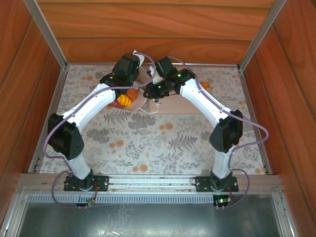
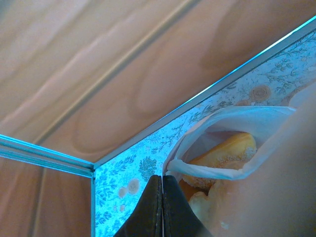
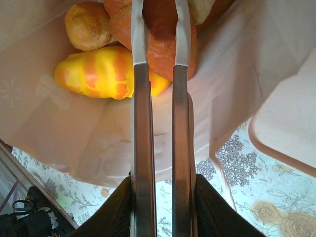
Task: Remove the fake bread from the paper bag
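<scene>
Top view: paper bag (image 1: 140,104) lies near far edge of tabletop (image 1: 148,143), left of centre, against tray (image 1: 180,105). Orange bread (image 1: 124,99) visible in it.

Left wrist view: left gripper (image 2: 162,178) pressed together, pinching bag rim. Pale roll (image 2: 228,150) inside bag.

Right wrist view: right gripper (image 3: 163,183) clamps tongs (image 3: 143,123). Tong tips straddle reddish-brown loaf (image 3: 160,34) inside bag. Yellow-orange roll (image 3: 103,74) and knobbly roll (image 3: 88,25) sit beside it.

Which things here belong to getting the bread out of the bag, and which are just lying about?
In the job: paper bag, its rim pinched in the left jaws; fake bread inside it; metal tongs in the right jaws, straddling a reddish-brown piece.
Lying about: pink tray beside the bag, perhaps the drop-off; floral table cover.
</scene>
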Available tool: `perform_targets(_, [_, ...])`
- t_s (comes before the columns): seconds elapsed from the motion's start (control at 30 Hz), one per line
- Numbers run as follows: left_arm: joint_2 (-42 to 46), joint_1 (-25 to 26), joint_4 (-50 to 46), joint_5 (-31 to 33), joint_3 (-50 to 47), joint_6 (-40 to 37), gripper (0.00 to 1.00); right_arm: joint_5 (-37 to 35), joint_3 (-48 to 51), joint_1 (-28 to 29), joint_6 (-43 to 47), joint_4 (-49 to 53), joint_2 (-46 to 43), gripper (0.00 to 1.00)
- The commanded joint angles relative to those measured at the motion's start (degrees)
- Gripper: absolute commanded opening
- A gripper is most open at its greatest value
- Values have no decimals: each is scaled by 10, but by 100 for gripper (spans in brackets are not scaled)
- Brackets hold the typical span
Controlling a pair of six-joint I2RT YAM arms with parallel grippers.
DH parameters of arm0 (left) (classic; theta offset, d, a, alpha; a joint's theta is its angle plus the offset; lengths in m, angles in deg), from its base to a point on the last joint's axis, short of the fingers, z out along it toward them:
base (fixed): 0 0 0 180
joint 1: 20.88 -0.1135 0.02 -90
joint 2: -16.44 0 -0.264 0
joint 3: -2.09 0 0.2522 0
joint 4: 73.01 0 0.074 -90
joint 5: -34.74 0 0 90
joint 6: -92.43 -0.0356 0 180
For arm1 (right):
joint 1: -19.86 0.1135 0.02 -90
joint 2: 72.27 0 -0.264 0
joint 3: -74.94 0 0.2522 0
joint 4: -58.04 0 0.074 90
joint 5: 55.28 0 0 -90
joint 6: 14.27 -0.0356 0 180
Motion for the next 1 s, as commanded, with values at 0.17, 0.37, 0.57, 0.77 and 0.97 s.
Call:
perform_targets(0.17, [11,3,26,34,17,6,0,-19,31,9,-32,-27,-77,15])
perform_targets(0.37, [6,3,26,42,22,6,0,-32,46,8,-61,-22,-108,15])
perform_targets(0.57, [0,3,26,51,32,7,0,-43,76,8,-84,-21,-161,16])
perform_targets(0.77, [-7,2,26,52,41,6,0,-46,120,8,-102,-45,-211,17])
perform_targets(0.97, [-9,2,25,50,44,8,0,-77,140,5,-115,-51,-259,17])
